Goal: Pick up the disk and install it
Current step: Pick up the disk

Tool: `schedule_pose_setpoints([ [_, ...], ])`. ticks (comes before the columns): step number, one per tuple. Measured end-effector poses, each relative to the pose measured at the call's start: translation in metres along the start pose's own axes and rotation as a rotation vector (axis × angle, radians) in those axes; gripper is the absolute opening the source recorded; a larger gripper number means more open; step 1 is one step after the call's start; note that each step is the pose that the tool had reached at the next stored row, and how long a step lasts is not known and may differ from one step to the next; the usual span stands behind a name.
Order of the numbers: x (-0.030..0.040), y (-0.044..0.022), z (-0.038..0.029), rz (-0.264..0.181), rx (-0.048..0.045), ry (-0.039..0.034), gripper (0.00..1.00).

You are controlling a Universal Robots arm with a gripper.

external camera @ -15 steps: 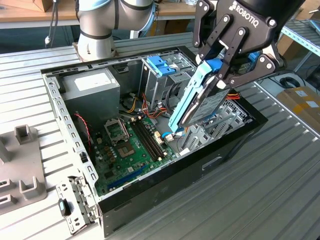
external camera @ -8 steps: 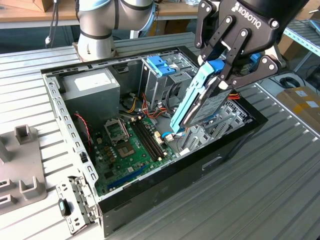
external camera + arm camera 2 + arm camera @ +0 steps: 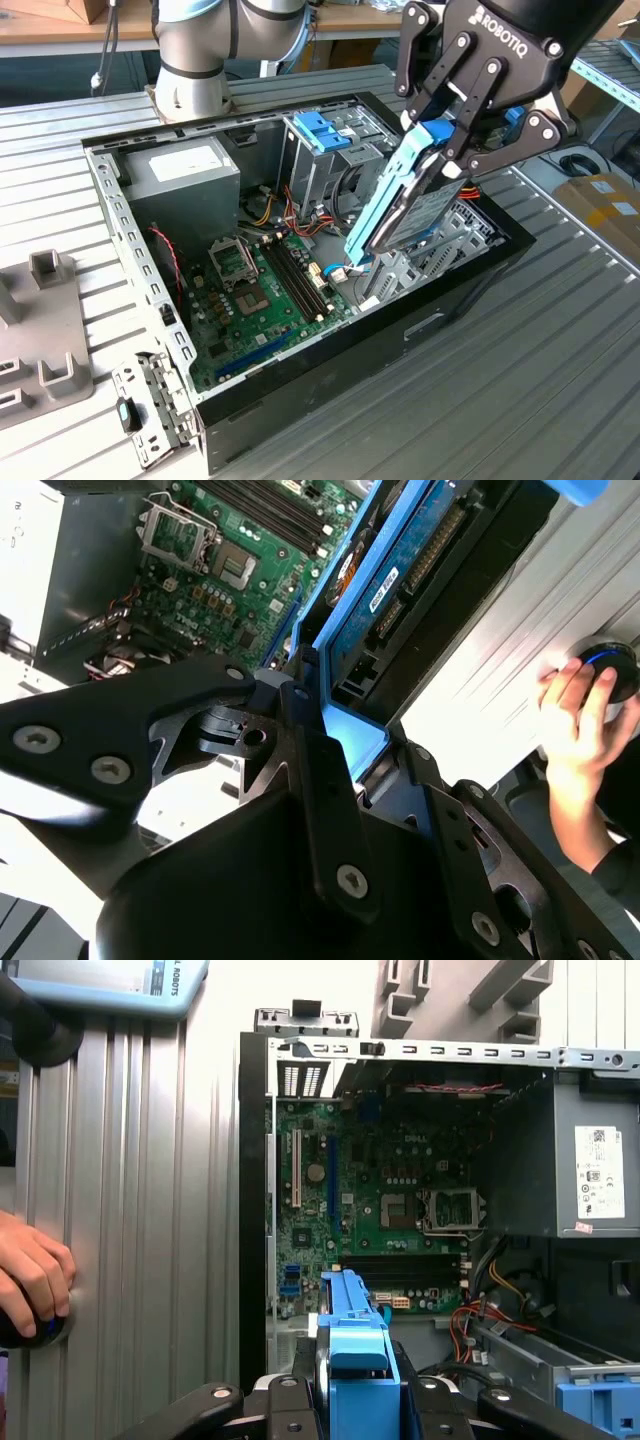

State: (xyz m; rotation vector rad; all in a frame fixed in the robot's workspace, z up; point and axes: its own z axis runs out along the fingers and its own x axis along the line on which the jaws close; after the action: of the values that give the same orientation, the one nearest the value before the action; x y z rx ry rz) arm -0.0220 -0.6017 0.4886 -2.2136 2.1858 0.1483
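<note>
Main risk, judged from the tilt: the rectangular silver-grey metal disk in its blue plastic carrier frame [image 3: 400, 205] hung steeply slanted over the open black desktop computer case [image 3: 120, 230]. Its low end was just above the grey metal bay brackets [image 3: 440, 245] at the exterior view's right. Going down at that angle, a frame corner could catch a bracket edge or snag the white-plug cables [image 3: 335, 270] beside the green motherboard [image 3: 265, 290]. The disk might then twist or slip, as it was pinched near one end only.

The black two-finger gripper [image 3: 447, 150] was clenched on the disk's upper end, w/ one finger each side. Most of the disk stuck out below the jaws, toward the case.

A person's hand [image 3: 575, 705] rested on a round black knob [image 3: 612, 665] on the ribbed table, apart from the case.
</note>
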Motion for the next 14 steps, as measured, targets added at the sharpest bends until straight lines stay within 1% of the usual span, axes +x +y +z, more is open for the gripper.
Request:
schedule_pose_setpoints([
  [14, 0.0002, -0.0052, 0.0009, 0.000, 0.0000, -0.0001, 0.37],
])
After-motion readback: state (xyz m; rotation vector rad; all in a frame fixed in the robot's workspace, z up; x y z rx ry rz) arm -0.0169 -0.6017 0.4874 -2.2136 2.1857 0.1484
